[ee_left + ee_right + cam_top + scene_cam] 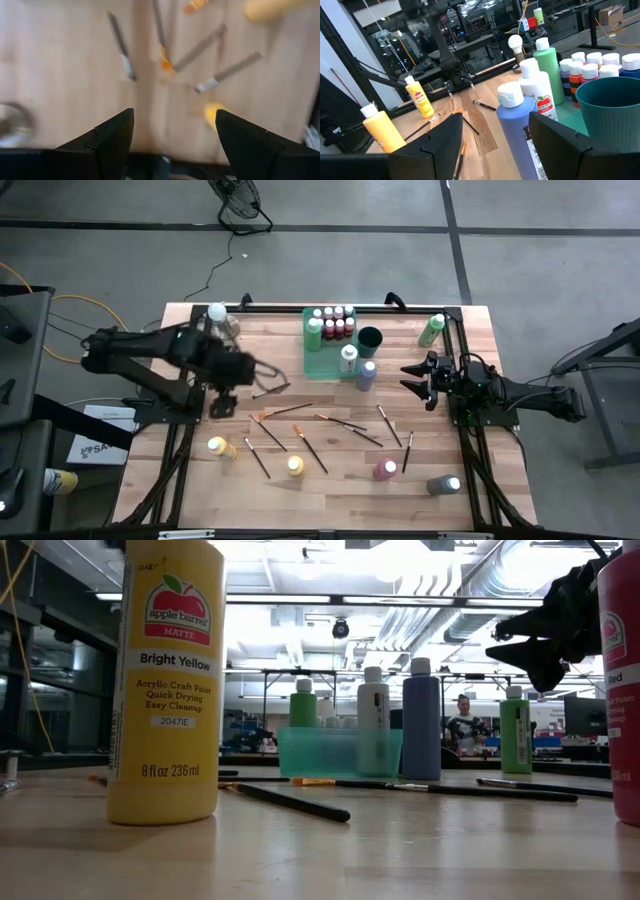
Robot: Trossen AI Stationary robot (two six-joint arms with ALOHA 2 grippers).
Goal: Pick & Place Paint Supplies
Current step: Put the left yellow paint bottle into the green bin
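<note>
My left gripper (234,387) hangs open above the table's left-middle, over scattered thin brushes (122,47). A dark brush (272,390) lies just near of it. My right gripper (408,379) is open too, hovering right of a blue bottle (517,125) and a white bottle (348,358). A green tray (322,360) at the far middle holds several small white-capped bottles (335,322). Yellow bottles (220,447) (295,466), a pink one (385,470) and a grey one (443,484) stand along the near side. More brushes (345,425) lie flat in the middle.
A dark teal cup (370,337) stands beside the tray, and a green bottle (432,330) stands at the far right. A clear object with a white ball top (218,315) sits at the far left corner. Bare wood shows along the table's near edge (330,505).
</note>
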